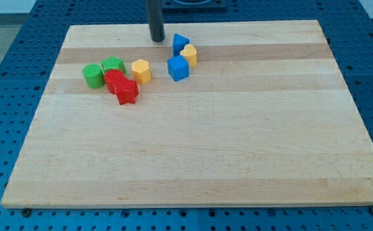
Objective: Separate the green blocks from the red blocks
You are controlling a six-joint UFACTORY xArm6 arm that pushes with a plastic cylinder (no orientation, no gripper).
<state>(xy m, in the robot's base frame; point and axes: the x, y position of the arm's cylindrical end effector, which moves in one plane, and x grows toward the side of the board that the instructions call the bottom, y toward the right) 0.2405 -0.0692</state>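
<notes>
my tip (156, 40) is near the view's top of the wooden board (192, 160). it is a plain dark rod with no pincer on it, so it has nothing to open or close, and it holds nothing. it touches no block. the nearest block is the blue triangle block (180, 43), just to the view's right of my tip.

the 2 green blocks sit on the view's left part of the board. the green round block (93, 75) is the one most to the view's left. the green star block (113, 65) is just beside it, a bit nearer the view's top.

the 2 red blocks are right next to the greens. the red round block (114, 80) touches the green star block and sits close to the green round block. the red star block (128, 92) touches the red round block on its lower right side. so the greens and reds are all in 1 bunch.

a yellow block (141, 70) sits just to the view's right of that bunch. a 2nd yellow block (189, 54) sits between the blue triangle block and a blue cube (178, 68), close to both.
</notes>
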